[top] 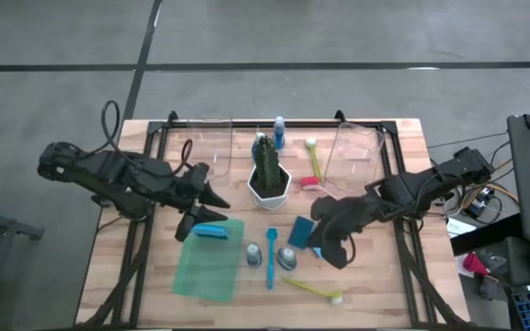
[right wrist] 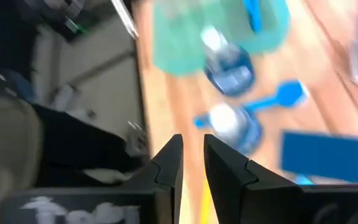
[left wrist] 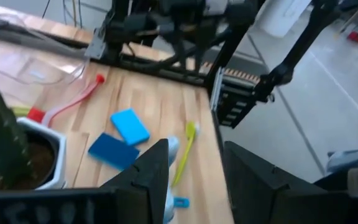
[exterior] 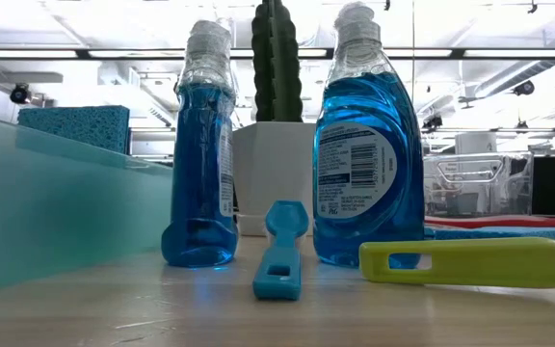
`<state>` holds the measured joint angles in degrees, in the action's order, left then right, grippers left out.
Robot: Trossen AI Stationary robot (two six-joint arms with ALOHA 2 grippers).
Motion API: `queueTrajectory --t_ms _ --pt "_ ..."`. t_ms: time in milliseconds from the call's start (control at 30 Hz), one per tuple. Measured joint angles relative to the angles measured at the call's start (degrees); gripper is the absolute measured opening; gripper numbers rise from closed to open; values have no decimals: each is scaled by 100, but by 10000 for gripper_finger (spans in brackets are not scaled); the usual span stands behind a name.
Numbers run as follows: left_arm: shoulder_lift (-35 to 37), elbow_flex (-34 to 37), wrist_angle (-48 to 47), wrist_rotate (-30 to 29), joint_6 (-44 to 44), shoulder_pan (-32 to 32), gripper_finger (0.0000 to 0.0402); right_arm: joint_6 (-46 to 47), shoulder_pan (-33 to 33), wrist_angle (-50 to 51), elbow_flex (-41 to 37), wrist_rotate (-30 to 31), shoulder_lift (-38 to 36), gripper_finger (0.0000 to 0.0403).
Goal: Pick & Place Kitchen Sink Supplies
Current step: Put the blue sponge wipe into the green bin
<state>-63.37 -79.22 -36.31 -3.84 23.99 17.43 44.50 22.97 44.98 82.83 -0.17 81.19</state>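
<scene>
Both blue bottles (exterior: 368,159) have white labels, too tiny to read. Left claw (left wrist: 194,171) gapes, empty. Right claw (right wrist: 192,163) nearly closed, empty.

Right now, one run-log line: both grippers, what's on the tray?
left gripper: open, empty, above light blue sponge | sponge: on translucent green tray | right gripper: nearly closed, empty, near dark blue sponge

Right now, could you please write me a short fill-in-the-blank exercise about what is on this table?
1. The cactus stands in a ____ pot.
2. A light blue sponge lies on the green ____.
3. The brush nearest the table's front edge is ____.
4. The left gripper holds ____.

Missing words: white; tray; yellow; nothing
</scene>
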Motion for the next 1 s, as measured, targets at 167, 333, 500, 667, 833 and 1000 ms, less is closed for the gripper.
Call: queueTrajectory --t_ms 167,333,500,667,833,1000 --pt "9 0 153 -2 13 -2 145 -177 171 512 -132 174 2 75" --pt "26 0 428 24 40 -4 145 -400 277 710 -577 186 4 103" --pt "26 0 608 28 132 -4 145 -466 305 735 -1165 184 4 140" --pt "26 0 613 21 223 -4 145 -999 305 881 -1801 189 4 159" --pt "26 0 673 -20 568 -4 145 -1740 304 698 -2459 223 4 156" --pt "26 0 779 -22 786 -4 145 -2381 303 -8 -3066 385 2 149"
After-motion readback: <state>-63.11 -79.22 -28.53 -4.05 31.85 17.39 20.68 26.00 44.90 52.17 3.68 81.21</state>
